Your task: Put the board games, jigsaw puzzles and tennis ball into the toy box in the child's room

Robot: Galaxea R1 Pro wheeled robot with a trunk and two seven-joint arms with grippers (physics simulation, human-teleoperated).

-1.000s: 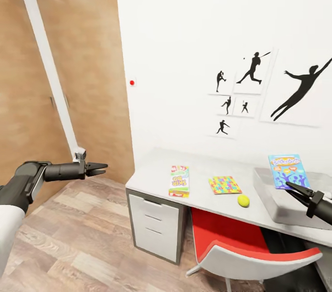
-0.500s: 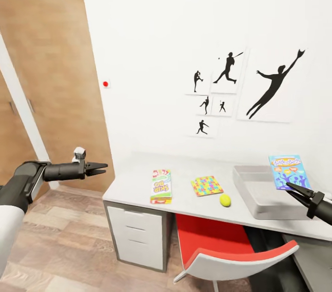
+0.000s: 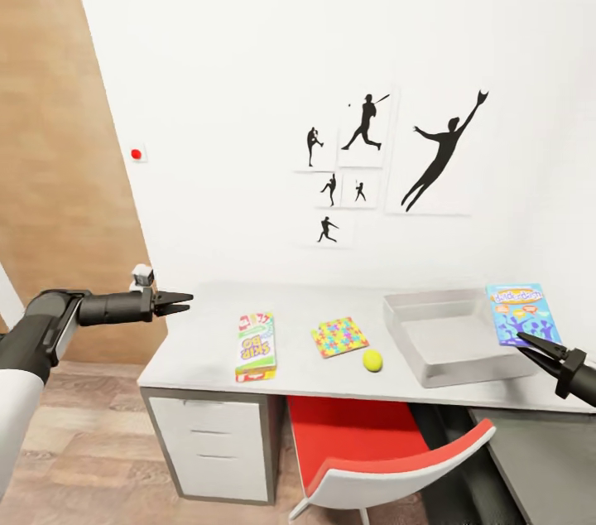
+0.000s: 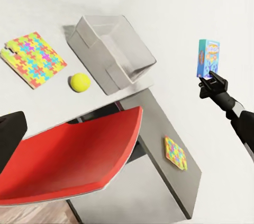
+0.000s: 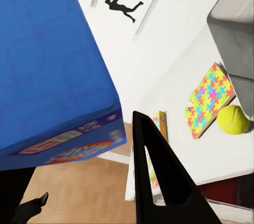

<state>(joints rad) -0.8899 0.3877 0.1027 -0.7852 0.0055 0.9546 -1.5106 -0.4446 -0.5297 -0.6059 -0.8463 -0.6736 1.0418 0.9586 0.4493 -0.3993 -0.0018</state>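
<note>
My right gripper (image 3: 530, 345) is shut on the lower edge of a blue board game (image 3: 521, 314), held upright in the air beside the toy box's right end; the same blue board game (image 5: 47, 60) looms close in the right wrist view. The grey toy box (image 3: 497, 368) stands on the table (image 3: 190, 359) with nothing showing inside it. To its left lie the tennis ball (image 3: 372, 359), a jigsaw puzzle (image 3: 339, 336) and the Skip-Bo board game (image 3: 256, 344). A second jigsaw puzzle (image 4: 175, 153) lies on the table's lower dark section. My left gripper (image 3: 180, 302) hangs open left of the table, holding nothing.
A red-seated chair (image 3: 372, 442) is pushed under the table between the white drawers (image 3: 215, 450) and the lower dark side section (image 3: 546, 459). Black sports silhouettes (image 3: 439, 148) hang on the white wall. A wood panel (image 3: 50, 177) stands at the left.
The whole view has swung right, so the table and pictures sit further left and the whole toy box shows. Both arms keep their pose; the blue board game stays in the right gripper.
</note>
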